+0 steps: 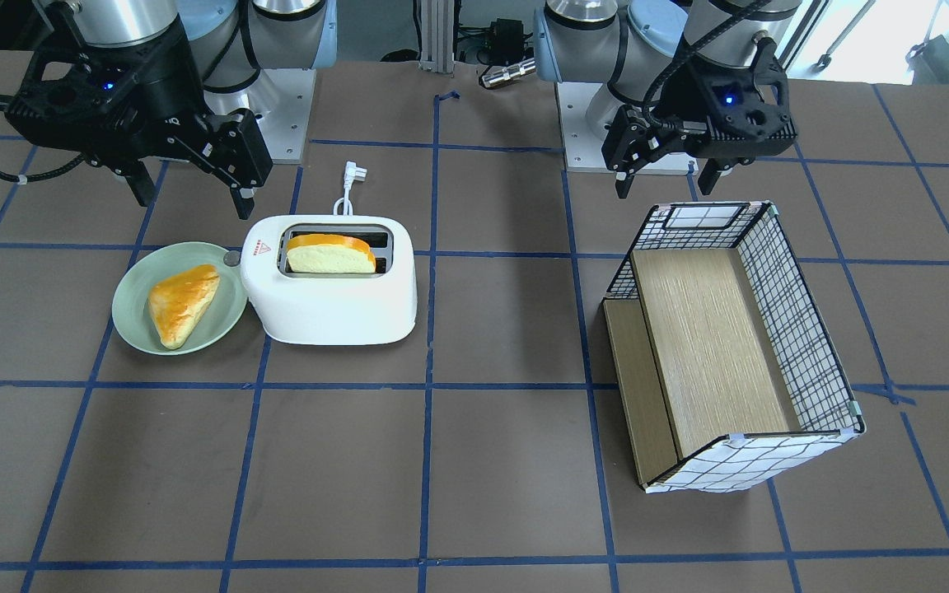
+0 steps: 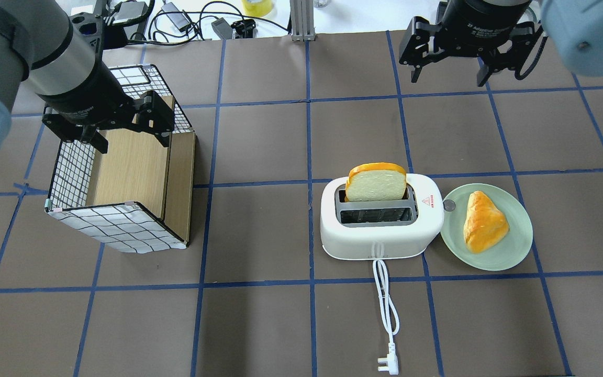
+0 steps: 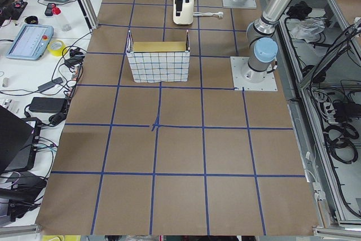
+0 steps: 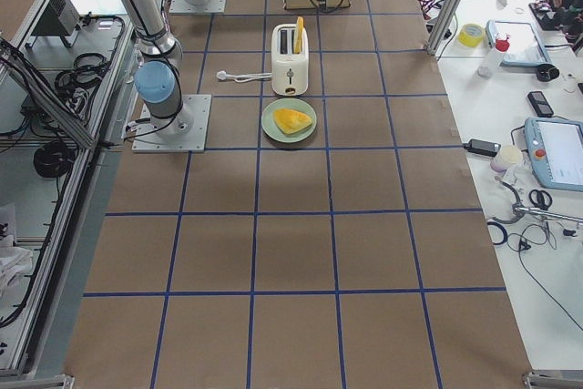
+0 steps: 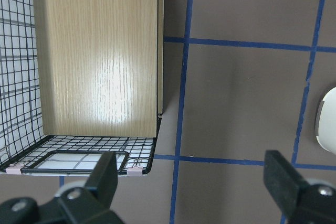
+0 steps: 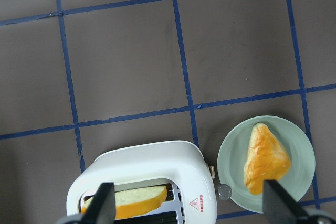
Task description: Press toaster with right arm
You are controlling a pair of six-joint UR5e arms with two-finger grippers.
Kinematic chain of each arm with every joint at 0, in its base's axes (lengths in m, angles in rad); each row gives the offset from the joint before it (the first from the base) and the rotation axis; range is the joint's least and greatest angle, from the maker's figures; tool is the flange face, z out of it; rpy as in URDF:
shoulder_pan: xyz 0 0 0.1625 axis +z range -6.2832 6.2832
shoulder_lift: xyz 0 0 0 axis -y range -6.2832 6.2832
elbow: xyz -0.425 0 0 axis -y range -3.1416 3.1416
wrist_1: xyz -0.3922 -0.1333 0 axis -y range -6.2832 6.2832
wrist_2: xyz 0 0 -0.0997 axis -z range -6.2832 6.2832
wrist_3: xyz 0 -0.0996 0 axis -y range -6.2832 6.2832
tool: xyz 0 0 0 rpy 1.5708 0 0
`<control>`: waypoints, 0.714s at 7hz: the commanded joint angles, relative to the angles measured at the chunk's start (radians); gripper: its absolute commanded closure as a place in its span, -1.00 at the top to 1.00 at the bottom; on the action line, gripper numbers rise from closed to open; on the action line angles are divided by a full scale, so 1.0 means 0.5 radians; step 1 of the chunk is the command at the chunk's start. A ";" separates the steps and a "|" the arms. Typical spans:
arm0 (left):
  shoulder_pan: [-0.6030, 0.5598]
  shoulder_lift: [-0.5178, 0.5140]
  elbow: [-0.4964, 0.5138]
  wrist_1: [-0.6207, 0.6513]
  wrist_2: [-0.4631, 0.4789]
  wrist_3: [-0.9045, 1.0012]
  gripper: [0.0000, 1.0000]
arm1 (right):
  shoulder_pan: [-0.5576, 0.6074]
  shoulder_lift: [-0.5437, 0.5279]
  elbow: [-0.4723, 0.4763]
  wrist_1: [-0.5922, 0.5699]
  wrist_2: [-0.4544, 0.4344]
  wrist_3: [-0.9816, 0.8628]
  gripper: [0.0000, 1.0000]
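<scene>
Right tool [image 1: 194, 202] hangs wide open and empty, above and apart from the toaster [image 1: 334, 305].
The toaster stands on the bench [image 1: 507, 461] with a bread slice [image 1: 330, 255] upright in one slot. Its grey knob [image 1: 232, 259] is just beside a green plate [image 1: 133, 317] bearing a pastry [image 1: 182, 303]. The left tool [image 1: 664, 185], also spread wide with nothing in it, hovers over the checked box [image 1: 804, 329].
</scene>
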 commanded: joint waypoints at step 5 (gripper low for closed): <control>0.000 0.000 0.000 0.000 0.001 0.000 1.00 | -0.108 0.027 -0.159 0.454 0.044 -0.017 -1.00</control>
